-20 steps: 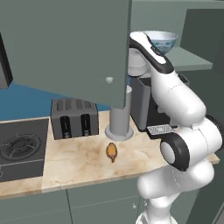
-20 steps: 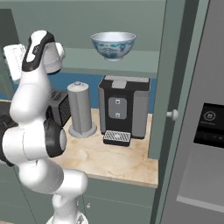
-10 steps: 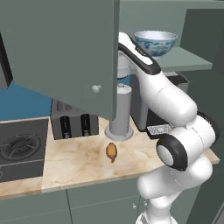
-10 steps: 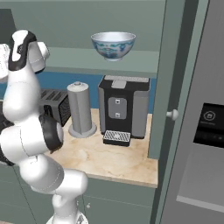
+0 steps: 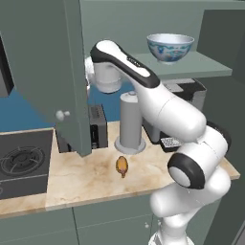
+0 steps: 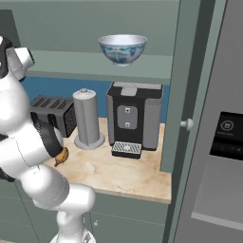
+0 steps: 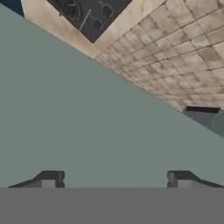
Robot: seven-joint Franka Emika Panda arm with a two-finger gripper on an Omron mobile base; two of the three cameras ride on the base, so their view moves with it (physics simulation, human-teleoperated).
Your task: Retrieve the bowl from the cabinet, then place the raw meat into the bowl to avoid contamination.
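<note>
The pale blue-white bowl stands upright on the inner shelf of the grey-green cabinet. The cabinet's left door hangs swung out, its round knob toward me. My hand reaches to that door's far side at shelf height, left of the bowl. In the hand view my gripper is open, fingertips wide apart with nothing between them, close against the flat door face. The raw meat, a small orange-brown lump, lies on the counter in front of the canister.
A tall grey canister, a toaster and a coffee machine stand on the marble counter under the shelf. A stove lies left. The right cabinet door stands open beside a tall grey appliance.
My arm has swung left at shelf height and the left cabinet door has swung wider open with it. Bowl and meat have not moved.
</note>
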